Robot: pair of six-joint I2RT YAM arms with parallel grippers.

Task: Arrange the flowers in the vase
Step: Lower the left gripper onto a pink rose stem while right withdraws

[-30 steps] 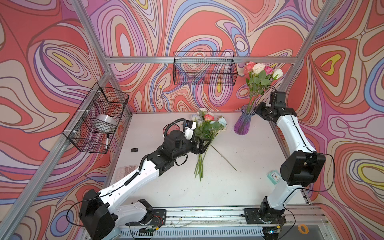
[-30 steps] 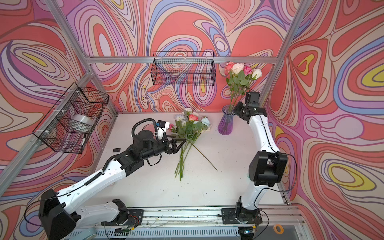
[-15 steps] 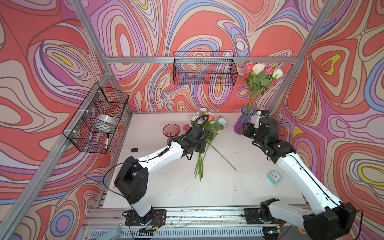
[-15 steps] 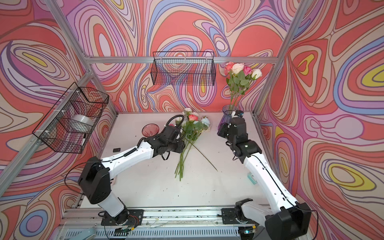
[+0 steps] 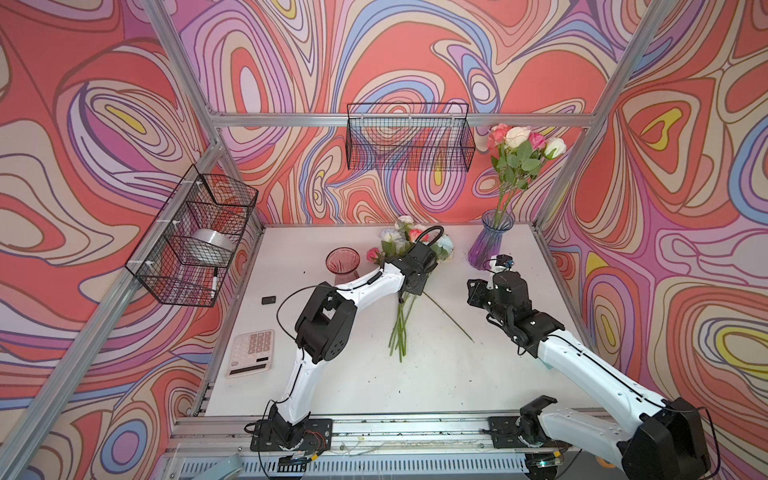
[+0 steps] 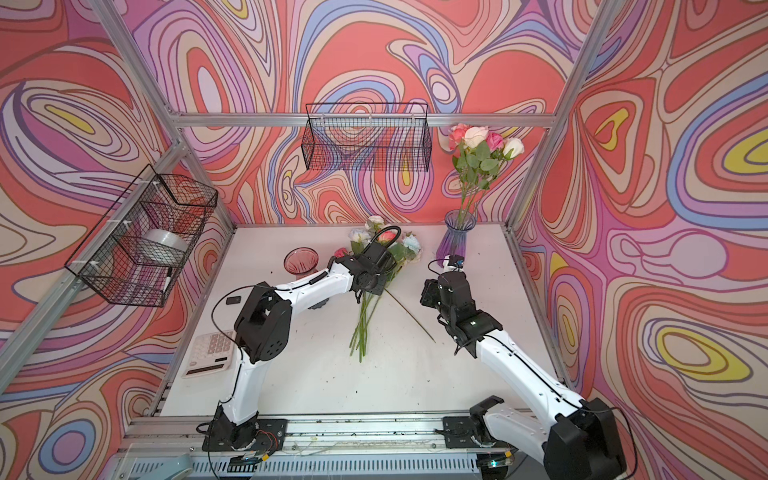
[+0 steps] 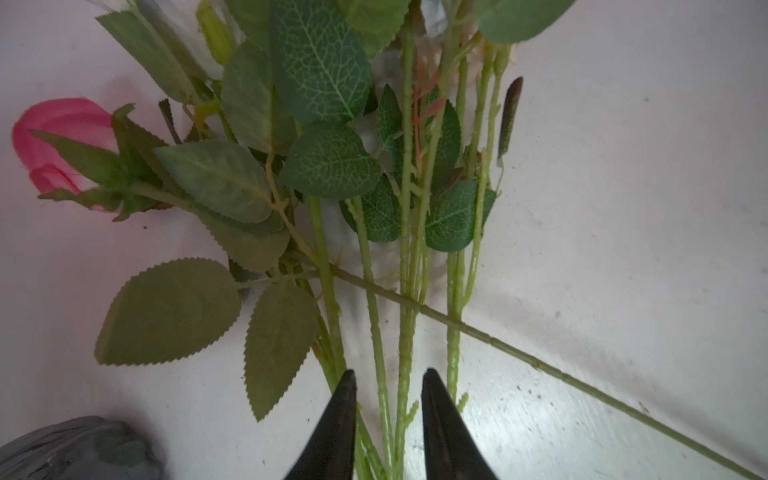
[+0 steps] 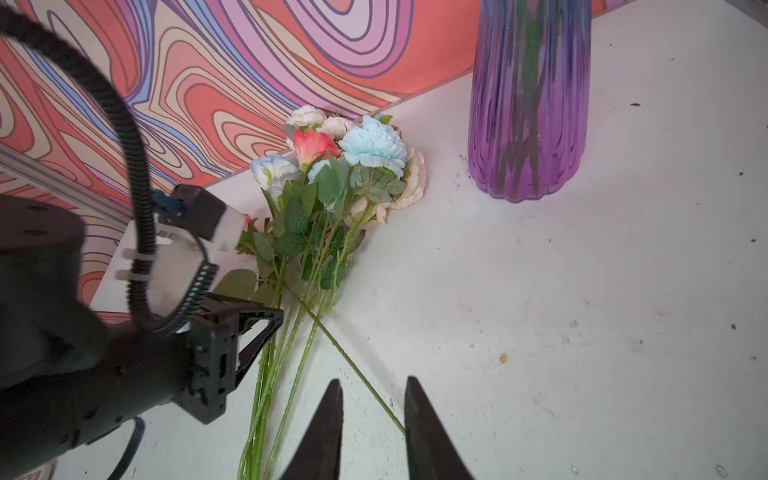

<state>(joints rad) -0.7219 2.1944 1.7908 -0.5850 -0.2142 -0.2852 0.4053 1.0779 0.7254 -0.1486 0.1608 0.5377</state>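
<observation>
A bunch of loose flowers (image 5: 400, 328) lies on the white table (image 5: 415, 386) at mid-depth. Its blooms, in pale blue, coral, cream and white, point toward the far wall, and its green stems fan toward the near edge. One bare stem (image 5: 449, 321) crosses the bunch and angles off to the near right.

The left gripper (image 7: 388, 374) is low over the bunch just below the leaves. In the left wrist view its two black fingertips stand a little apart with a few stems running between them. They are not pinching those stems.

The right gripper (image 8: 372, 380) hovers to the right of the bunch, near the bare stem's end. Its fingers are slightly parted, with table and part of the bare stem showing between them.

At the far right stands a purple vase (image 5: 490, 245) holding pink and white roses (image 5: 521, 145) upright. A pink glass vase (image 5: 343, 264) stands left of the bunch, and a calculator (image 5: 252, 353) lies near the table's left edge.
</observation>
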